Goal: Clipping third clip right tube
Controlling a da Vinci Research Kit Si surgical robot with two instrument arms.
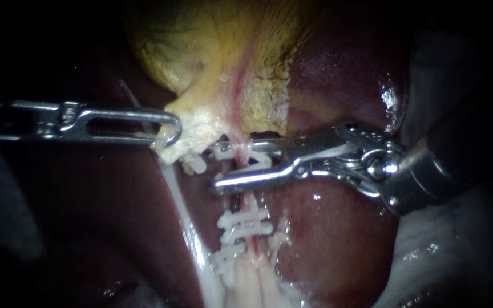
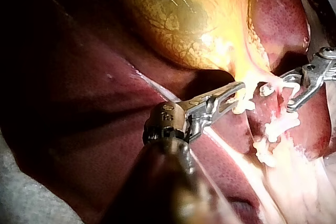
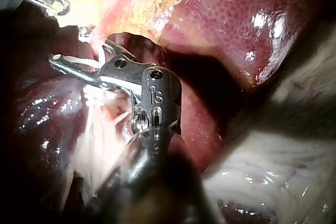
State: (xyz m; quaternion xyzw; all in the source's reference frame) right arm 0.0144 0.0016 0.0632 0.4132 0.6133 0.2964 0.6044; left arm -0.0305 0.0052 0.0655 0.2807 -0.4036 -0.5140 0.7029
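Note:
My right instrument [image 1: 230, 165] comes in from the right, its jaws standing apart on either side of the pinkish right tube [image 1: 250, 201] just below the gallbladder [image 1: 212, 45]. A white clip [image 1: 245, 156] sits between those jaws, touched by both, and straddles the tube. Lower on the same tube sit two white clips [image 1: 245, 223], one under the other. My left instrument [image 1: 169, 134] is shut on pale tissue at the gallbladder's neck. In the right wrist view the right instrument [image 3: 81, 53] holds the clip at the tube.
Dark red liver [image 1: 338, 239] lies under and to the right of the tubes. The pale left tube [image 1: 181, 205] beside the right one is already cut, with white clips on its two stumps. White gauze [image 3: 273, 182] lies beyond the liver's edge.

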